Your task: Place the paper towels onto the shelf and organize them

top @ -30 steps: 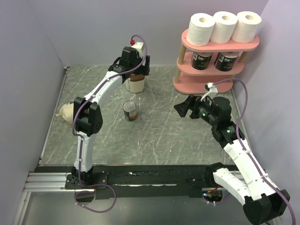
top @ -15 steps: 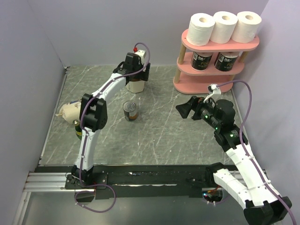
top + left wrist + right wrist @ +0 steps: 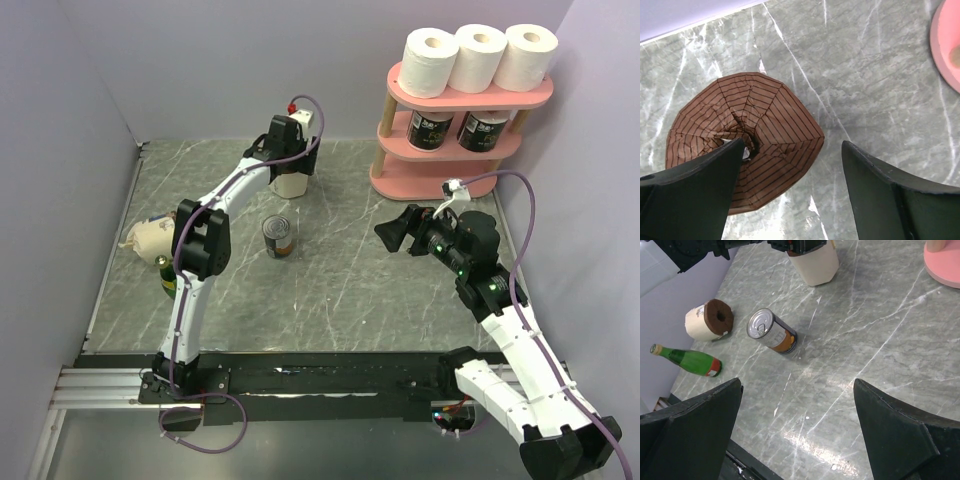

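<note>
The left claw is spread wide over a cream roll with a brown top, which stands on the desk at upper centre of the top view. The right claw is wide too and holds nothing. Three white rolls stand on the top board of the shelf, and two black printed rolls on its middle board. A lying roll is at left.
</note>
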